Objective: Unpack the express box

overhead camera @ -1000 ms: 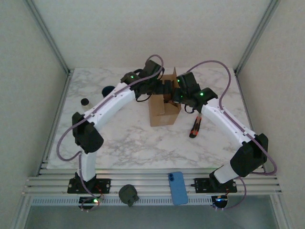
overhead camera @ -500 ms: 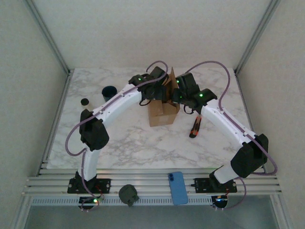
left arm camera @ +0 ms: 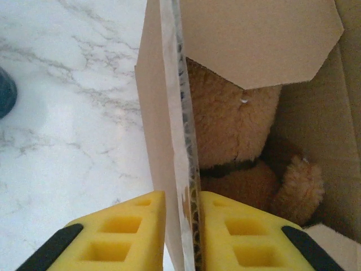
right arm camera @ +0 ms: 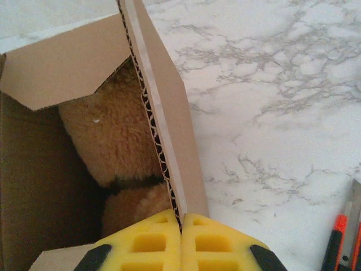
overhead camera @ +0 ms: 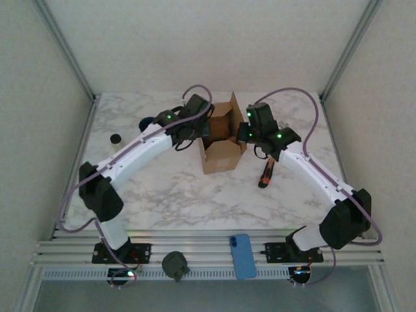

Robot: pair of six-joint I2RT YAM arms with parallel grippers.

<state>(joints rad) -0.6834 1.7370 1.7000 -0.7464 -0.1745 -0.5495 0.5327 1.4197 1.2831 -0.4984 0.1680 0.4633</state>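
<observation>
The marble table (overhead camera: 162, 188) is carrying everything, and the express box (overhead camera: 221, 153) is standing near its middle, slightly toward the far side, between the 2 arms, with its top flaps opened.

The left gripper (left arm camera: 181, 199) is reaching in from the box's left side. Its 2 yellow pads are on either side of the upright left flap, but it is still closing and not yet gripping the cardboard. The right gripper (right arm camera: 181, 217) is closed on the opposite flap, with its pads almost meeting and the flap's edge pinched at their tips.

Inside the box a brown plush toy (left arm camera: 237, 135) is lying partly under an inner flap, with a dark band around its neck.

A blue phone (overhead camera: 243, 256) is resting on the near rail between the arm bases. A red and black utility knife (overhead camera: 266, 172) is lying on the marble just right of the box. A dark blue mug (overhead camera: 147, 121) is sitting behind the left arm, and a small black round item (overhead camera: 116, 138) is sitting near the table's left edge.
</observation>
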